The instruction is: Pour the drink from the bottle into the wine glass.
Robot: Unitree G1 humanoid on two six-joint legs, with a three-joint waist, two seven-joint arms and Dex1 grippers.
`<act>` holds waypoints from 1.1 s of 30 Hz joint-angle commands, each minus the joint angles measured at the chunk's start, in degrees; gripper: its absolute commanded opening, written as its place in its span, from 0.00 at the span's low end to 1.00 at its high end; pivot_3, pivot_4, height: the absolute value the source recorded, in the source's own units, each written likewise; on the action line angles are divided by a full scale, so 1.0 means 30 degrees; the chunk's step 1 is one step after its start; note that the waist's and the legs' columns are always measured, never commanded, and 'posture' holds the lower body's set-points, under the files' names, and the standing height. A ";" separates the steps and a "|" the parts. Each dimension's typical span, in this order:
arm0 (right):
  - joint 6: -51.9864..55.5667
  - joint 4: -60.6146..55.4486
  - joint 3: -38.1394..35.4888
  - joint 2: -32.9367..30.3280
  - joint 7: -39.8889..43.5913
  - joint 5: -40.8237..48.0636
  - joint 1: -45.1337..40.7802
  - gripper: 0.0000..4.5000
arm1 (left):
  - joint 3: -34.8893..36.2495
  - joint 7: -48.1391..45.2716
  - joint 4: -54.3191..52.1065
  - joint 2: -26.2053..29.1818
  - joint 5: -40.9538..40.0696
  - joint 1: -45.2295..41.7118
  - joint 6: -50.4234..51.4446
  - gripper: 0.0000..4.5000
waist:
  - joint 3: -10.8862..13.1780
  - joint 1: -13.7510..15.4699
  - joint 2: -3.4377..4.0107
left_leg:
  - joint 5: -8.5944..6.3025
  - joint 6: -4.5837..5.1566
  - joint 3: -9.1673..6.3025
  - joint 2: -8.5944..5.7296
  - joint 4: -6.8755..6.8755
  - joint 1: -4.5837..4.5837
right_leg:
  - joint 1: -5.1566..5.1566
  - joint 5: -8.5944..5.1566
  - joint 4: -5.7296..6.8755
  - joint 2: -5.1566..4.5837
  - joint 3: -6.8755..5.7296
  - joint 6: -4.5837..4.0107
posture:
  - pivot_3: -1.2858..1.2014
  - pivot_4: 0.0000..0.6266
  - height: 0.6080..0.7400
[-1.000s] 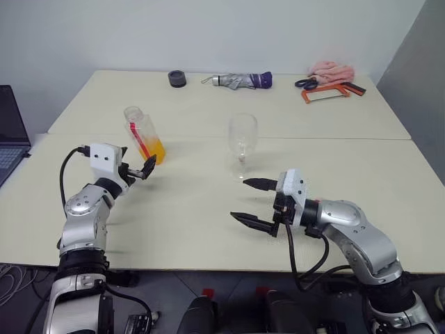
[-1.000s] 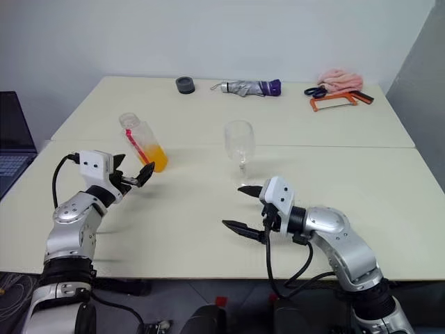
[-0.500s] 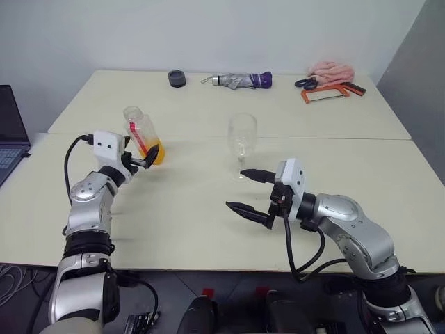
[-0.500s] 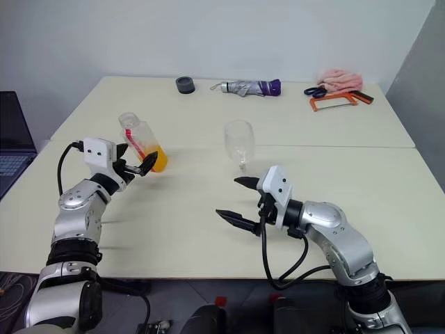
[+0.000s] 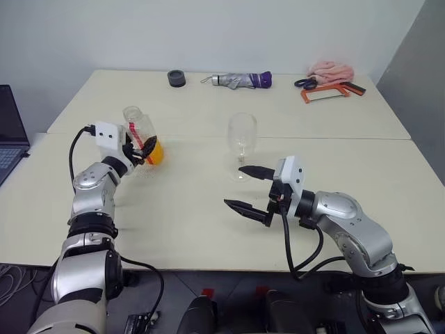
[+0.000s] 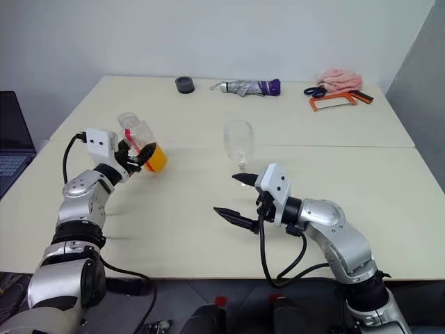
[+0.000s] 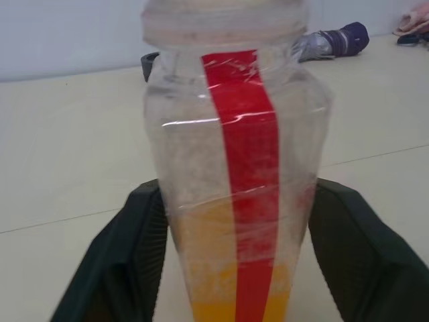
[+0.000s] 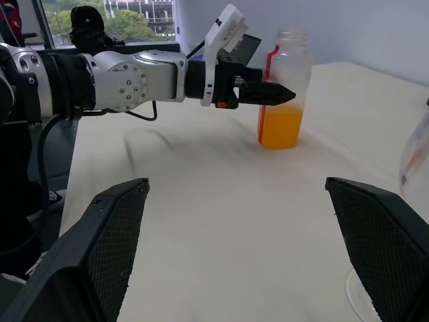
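Left eye view puts the right tool (image 5: 245, 188) nearest, hovering just above the pale surface (image 5: 188, 223) with its two black fingers spread wide and nothing between them; it sits just in front of the wine glass (image 5: 241, 145) without touching it. The wine glass stands upright and looks empty, so no pouring has happened yet. Across to the left, at about the same depth, the left tool (image 5: 142, 152) has its fingers on either side of the bottle (image 5: 144, 138). In the left wrist view the pads (image 7: 137, 248) sit against the lower body of the bottle on both sides, so the tool appears closed on it, though how firm the hold is cannot be judged. The bottle rests on the surface, standing upright, and the drink (image 5: 154, 152) fills only its lower part; its neck looks open, with no cap to be seen. Well behind, on the far surface, lie a dark round object (image 5: 176, 78), a folded umbrella (image 5: 240, 81), scissors with an orange frame (image 5: 327, 89) and a pink cloth (image 5: 331, 70). By my reading the grasp is just being made; lifting, carrying to the glass and tipping are all left to do.
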 commanded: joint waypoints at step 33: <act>-0.1251 -0.0019 -0.2144 0.1640 -0.5584 -0.2326 -0.1330 1.00 | -0.8005 0.2037 -0.2120 0.0112 0.9226 -0.5794 -0.9614 0.37 | 0.0017 0.0002 -0.0034 | 0.0001 -0.0001 0.0003 -0.0015 0.0014 -0.0051 | -0.0033 0.0001 -0.0002 0.0013 0.0000 0.0000 | 0.52 0.24 1.00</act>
